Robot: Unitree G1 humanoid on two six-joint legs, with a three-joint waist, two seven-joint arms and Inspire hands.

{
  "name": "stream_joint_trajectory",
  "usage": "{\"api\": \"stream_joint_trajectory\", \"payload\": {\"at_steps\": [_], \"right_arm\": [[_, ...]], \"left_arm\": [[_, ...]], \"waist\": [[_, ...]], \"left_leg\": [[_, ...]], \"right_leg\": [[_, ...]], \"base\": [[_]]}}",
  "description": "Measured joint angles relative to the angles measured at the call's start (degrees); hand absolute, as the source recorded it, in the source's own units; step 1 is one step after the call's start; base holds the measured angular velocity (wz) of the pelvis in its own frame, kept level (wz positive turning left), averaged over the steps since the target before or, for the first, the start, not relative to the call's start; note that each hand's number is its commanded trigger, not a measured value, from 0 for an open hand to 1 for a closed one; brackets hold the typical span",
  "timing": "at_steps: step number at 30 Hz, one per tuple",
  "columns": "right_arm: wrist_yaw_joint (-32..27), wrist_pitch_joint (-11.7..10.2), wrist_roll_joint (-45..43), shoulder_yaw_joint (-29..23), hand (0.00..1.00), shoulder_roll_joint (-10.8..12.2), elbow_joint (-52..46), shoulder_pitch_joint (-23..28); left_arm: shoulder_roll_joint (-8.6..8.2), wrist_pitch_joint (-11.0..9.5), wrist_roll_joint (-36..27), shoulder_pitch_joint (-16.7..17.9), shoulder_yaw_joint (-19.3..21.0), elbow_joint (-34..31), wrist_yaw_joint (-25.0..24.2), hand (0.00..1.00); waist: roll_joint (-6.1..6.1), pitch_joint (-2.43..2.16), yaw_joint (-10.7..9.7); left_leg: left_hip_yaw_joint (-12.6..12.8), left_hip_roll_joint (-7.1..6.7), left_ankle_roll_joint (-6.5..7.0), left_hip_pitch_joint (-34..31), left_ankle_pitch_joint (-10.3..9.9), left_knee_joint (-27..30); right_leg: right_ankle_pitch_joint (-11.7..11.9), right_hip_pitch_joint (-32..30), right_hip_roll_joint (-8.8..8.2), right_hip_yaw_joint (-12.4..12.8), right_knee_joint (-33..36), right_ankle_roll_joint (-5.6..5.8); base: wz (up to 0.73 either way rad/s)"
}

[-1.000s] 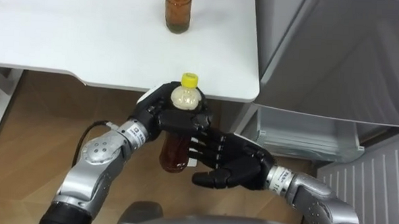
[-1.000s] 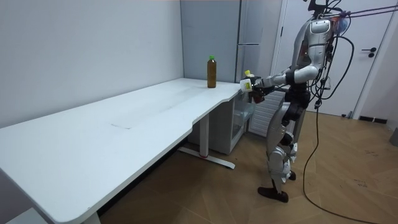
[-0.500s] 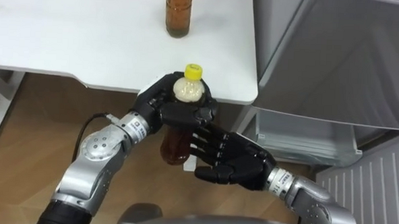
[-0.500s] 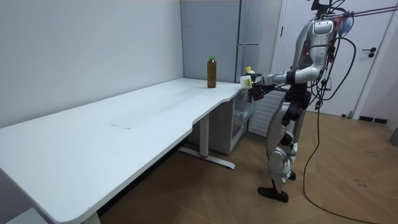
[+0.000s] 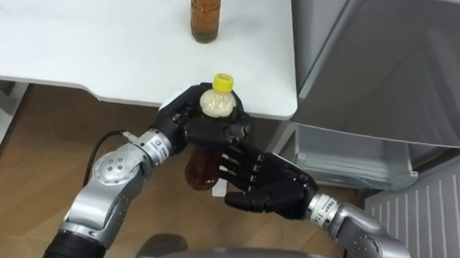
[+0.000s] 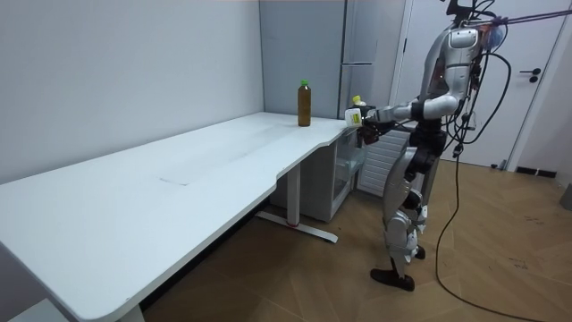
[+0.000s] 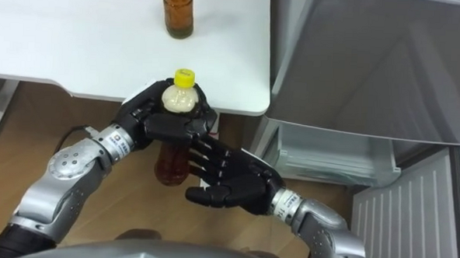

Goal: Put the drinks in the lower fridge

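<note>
Count's easy here: two bottles, the yellow-cap bottle (image 5: 216, 102) and the far bottle (image 5: 205, 13) up top, plus one table (image 5: 86, 37) and one fridge (image 5: 388, 66).

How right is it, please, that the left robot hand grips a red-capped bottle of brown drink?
Only the cap is wrong: the left eye view shows the left robot hand gripping a yellow-capped bottle of brown drink.

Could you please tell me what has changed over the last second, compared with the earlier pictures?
The left hand, curled round the yellow-capped bottle, lifted it slightly, nearer the edge of the table, a second to half a second ago; nothing has moved since. The right hand stays open, its fingers beside the bottle's lower part. The green-capped bottle stands unmoved on the table.
</note>
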Motion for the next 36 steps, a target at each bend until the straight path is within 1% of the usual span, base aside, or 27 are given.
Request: {"api": "stream_joint_trajectory", "payload": {"at_steps": [3,6,8,12,16,17,20,22,25,28,36], "right_arm": [[0.4,0.0,-0.9,0.0,0.00,-0.1,-0.2,-0.1],[0.5,0.0,-0.9,0.2,0.00,-0.2,-0.1,-0.1],[0.5,0.2,-0.9,0.4,0.00,-0.5,-0.1,-0.1],[0.4,1.3,-1.1,1.5,0.00,-1.1,-0.1,-0.2],[0.3,1.7,-1.6,2.9,0.00,-2.2,-0.1,-0.4],[0.3,2.0,-1.6,3.3,0.00,-2.4,-0.2,-0.5],[0.3,2.1,-1.6,4.5,0.00,-2.9,-0.2,-0.5],[0.3,2.6,-2.0,4.8,0.00,-3.1,-0.2,-0.6],[0.3,2.9,-2.0,5.6,0.00,-3.5,-0.2,-0.6],[-0.3,3.8,-2.0,5.8,0.00,-3.5,-0.2,-0.7],[-0.5,3.8,-1.8,5.9,0.00,-3.5,-0.2,-0.7]], "left_arm": [[0.01,0.0,0.0,0.0,-0.2,0.0,0.0,1.00],[0.13,0.0,0.0,0.1,-1.0,0.1,0.0,1.00],[0.53,0.0,0.0,0.1,-1.7,0.4,0.0,1.00],[0.75,0.0,0.0,0.1,-3.1,2.0,-0.1,1.00],[0.82,0.4,0.2,0.1,-4.2,3.1,-0.5,1.00],[1.12,0.5,0.6,0.1,-4.7,3.1,-0.7,1.00],[1.42,0.8,2.9,0.1,-5.8,3.1,-1.8,1.00],[1.47,1.0,5.0,0.1,-6.7,3.1,-2.8,1.00],[1.79,1.0,6.2,0.0,-7.6,3.1,-3.4,1.00],[1.79,1.4,7.1,-0.1,-8.2,3.1,-3.4,1.00],[1.79,1.4,7.2,-0.3,-8.4,3.1,-3.4,1.00]], "waist": [[0.19,-0.23,-0.1],[0.26,-0.22,-0.1],[0.29,-0.20,-0.1],[0.24,-0.17,0.1],[0.35,0.04,0.1],[0.40,0.07,0.1],[0.65,0.23,0.0],[0.76,0.34,0.1],[0.96,0.48,-0.1],[1.03,0.51,-0.1],[1.12,0.43,-0.2]], "left_leg": [[0.0,0.00,0.00,0.1,0.0,0.0],[0.3,0.00,-0.01,0.2,0.0,-0.4],[0.5,0.01,-0.01,0.3,0.0,-0.4],[0.9,0.07,-0.01,0.2,0.0,-0.5],[1.3,0.14,0.00,0.1,0.0,-0.6],[1.3,0.15,0.00,0.1,0.0,-0.6],[1.3,0.14,-0.01,0.1,0.0,-0.8],[1.3,0.14,-0.01,0.2,0.0,-0.9],[1.3,0.11,-0.01,0.1,0.0,-0.9],[1.3,0.11,-0.01,0.0,0.0,-0.9],[1.3,0.09,-0.01,0.0,0.0,-0.9]], "right_leg": [[0.0,-0.1,-0.01,0.1,0.0,0.00],[0.0,-0.1,-0.01,0.6,0.0,0.00],[0.0,-0.1,-0.01,0.7,0.0,0.00],[0.0,-0.6,-0.03,1.2,0.2,0.00],[0.0,-0.9,-0.02,1.6,0.3,0.00],[0.0,-1.0,-0.02,1.6,0.3,0.00],[0.0,-1.0,-0.02,1.6,0.3,0.00],[0.0,-1.0,-0.01,1.6,0.2,0.00],[0.0,-1.0,0.00,1.6,0.1,0.00],[0.0,-1.1,0.01,1.5,0.1,0.01],[0.0,-1.0,0.01,1.5,0.0,0.01]], "base": [[0.00],[-0.06],[-0.05],[-0.05],[-0.05],[0.00],[0.00],[0.00],[0.00],[0.00],[0.00]]}}
